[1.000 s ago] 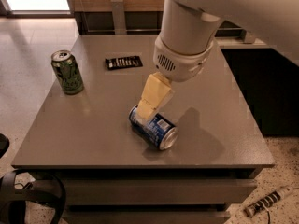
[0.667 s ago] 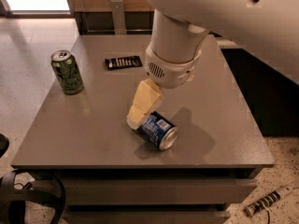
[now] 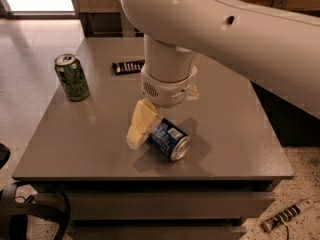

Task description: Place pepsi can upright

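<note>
camera view: 1 table (image 3: 100, 149), 2 cans, 1 flat dark bar (image 3: 128, 66) and 1 white arm (image 3: 240, 39). the green can (image 3: 72, 78) stands upright near the back left corner. the pepsi can (image 3: 169, 139) lies on its side near the front middle of the table, well apart from the green can.

against 0.7 s ago, the gripper (image 3: 141, 124) has dropped lower and a little left, its cream tip now against the can's far end. both cans and the bar have not moved.

the pepsi can is dark blue with a white label patch, its silver end turned toward the front right. the gripper is fully open, and it holds nothing.
</note>
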`<state>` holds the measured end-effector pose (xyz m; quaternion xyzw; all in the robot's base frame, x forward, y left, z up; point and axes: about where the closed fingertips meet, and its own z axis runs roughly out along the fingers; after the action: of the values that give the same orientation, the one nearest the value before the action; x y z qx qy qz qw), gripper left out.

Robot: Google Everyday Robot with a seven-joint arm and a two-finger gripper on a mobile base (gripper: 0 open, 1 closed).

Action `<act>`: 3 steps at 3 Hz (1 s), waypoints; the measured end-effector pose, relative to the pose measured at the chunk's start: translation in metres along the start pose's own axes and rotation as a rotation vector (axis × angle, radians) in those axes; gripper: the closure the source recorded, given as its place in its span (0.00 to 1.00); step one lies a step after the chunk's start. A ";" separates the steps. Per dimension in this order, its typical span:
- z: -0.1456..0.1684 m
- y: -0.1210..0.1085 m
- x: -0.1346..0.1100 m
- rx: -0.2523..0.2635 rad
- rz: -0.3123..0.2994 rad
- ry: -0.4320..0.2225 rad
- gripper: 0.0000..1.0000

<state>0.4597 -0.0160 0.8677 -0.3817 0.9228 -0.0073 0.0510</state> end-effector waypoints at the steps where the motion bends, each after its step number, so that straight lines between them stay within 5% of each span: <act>1: 0.016 -0.001 0.001 -0.001 0.024 0.026 0.00; 2: 0.035 -0.004 -0.002 -0.013 0.040 0.043 0.00; 3: 0.055 -0.007 -0.004 -0.028 0.056 0.060 0.18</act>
<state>0.4728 -0.0171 0.8135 -0.3561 0.9343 -0.0046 0.0180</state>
